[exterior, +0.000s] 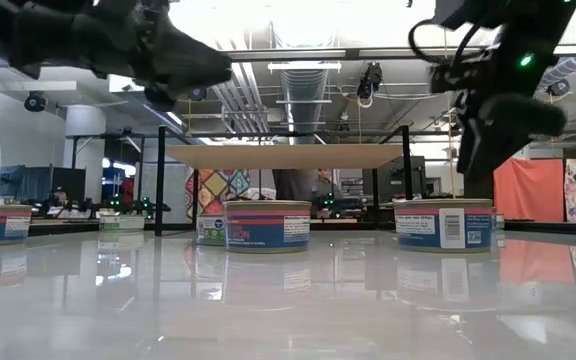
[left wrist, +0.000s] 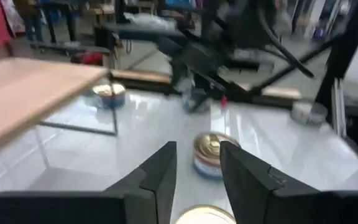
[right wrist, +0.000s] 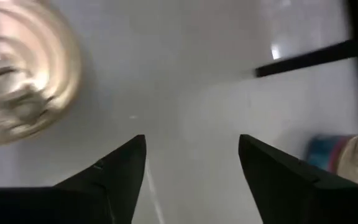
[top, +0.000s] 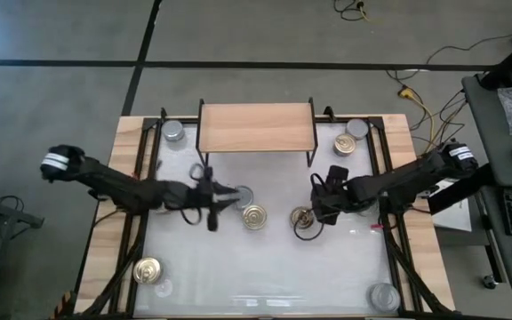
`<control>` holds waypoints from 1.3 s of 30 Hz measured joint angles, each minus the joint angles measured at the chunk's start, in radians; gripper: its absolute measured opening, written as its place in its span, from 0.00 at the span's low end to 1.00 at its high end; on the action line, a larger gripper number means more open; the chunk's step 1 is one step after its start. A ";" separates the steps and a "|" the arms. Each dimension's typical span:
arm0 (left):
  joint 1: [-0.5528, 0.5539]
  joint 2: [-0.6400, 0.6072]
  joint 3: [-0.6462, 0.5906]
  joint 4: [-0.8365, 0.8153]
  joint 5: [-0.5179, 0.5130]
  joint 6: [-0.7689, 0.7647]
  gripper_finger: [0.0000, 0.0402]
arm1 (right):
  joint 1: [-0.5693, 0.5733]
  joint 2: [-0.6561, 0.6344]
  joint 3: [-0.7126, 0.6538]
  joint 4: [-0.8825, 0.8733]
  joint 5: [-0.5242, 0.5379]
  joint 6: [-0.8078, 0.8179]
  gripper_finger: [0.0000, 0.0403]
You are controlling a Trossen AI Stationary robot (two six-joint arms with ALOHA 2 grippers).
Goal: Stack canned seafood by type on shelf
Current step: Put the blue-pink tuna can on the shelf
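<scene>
The light-wood shelf [top: 256,127] stands at the table's far middle on black legs. Two gold-lidded cans [top: 254,216] [top: 302,218] and a silver-lidded can [top: 243,194] sit upright on the table in front of it. My left gripper [top: 228,199] hovers level beside the silver can, pointing toward the table's right. Its fingers [left wrist: 197,168] are slightly open and hold nothing; a gold can [left wrist: 211,152] stands beyond them. My right gripper [top: 314,206] slants down above the right gold can [right wrist: 23,81]. It is wide open [right wrist: 191,155] and holds nothing.
More cans stand around the table: silver at the far left [top: 174,132], two at the far right [top: 356,129] [top: 343,144], gold at the near left [top: 148,270], silver at the near right [top: 383,296]. The shelf's black legs [top: 310,160] stand close to both grippers.
</scene>
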 joint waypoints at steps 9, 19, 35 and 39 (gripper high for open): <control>-0.234 0.343 0.191 0.016 -0.318 -0.068 0.20 | -0.006 0.071 -0.005 0.160 -0.023 -0.047 0.59; -0.310 0.621 0.454 -0.105 -0.326 -0.160 0.19 | 0.029 0.113 -0.007 0.184 -0.122 0.020 0.58; -0.309 0.854 0.862 -0.703 -0.303 -0.318 0.19 | 0.304 0.099 -0.015 0.284 -0.240 0.147 0.60; -0.301 0.853 0.862 -0.708 -0.257 -0.334 0.19 | 0.312 0.100 -0.073 0.288 -0.243 0.171 0.69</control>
